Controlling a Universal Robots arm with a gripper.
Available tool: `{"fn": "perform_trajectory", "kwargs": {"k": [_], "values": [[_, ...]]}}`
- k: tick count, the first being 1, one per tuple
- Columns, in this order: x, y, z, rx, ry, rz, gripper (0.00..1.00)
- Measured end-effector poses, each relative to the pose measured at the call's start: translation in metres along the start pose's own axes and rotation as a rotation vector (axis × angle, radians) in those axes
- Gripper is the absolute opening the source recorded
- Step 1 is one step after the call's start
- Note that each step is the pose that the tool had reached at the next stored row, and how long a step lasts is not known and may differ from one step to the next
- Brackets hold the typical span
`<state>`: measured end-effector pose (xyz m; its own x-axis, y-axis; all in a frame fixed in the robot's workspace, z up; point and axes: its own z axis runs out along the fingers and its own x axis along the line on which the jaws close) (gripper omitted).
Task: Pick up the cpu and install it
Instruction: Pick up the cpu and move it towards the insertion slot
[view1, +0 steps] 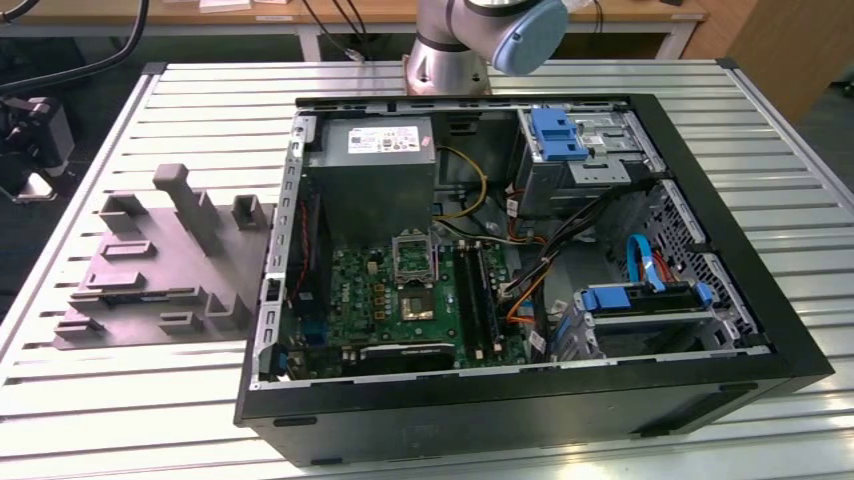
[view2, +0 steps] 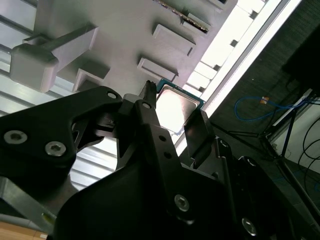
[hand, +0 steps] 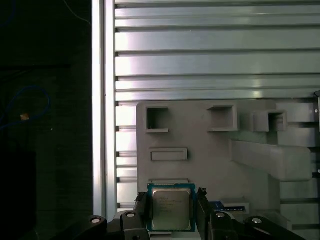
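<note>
white glare on the cpu (view2: 175, 107)

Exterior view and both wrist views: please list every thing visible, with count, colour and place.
table: one, silver, slatted.
computer case: one, black, open, on the table.
fixture tray: one, grey, on the table, at the exterior view's left of the computer case.
motherboard: one, green, inside the case.
power supply: one, grey, inside the case.
drive brackets: two, blue, inside the case.
cpu: one, silvery-grey, gripped over the fixture tray.
robot arm: one, grey and blue, beyond the case.
gripper: one, black, shut on the cpu.
</note>
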<state>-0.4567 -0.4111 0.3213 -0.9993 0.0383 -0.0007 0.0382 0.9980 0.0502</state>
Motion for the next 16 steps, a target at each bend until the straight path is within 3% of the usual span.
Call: {"fn": "perform_trajectory", "kwargs": {"k": [16], "values": [[0.0000,0.0005,-0.0098,0.0000,0.0000,0.000,0.47]]}}
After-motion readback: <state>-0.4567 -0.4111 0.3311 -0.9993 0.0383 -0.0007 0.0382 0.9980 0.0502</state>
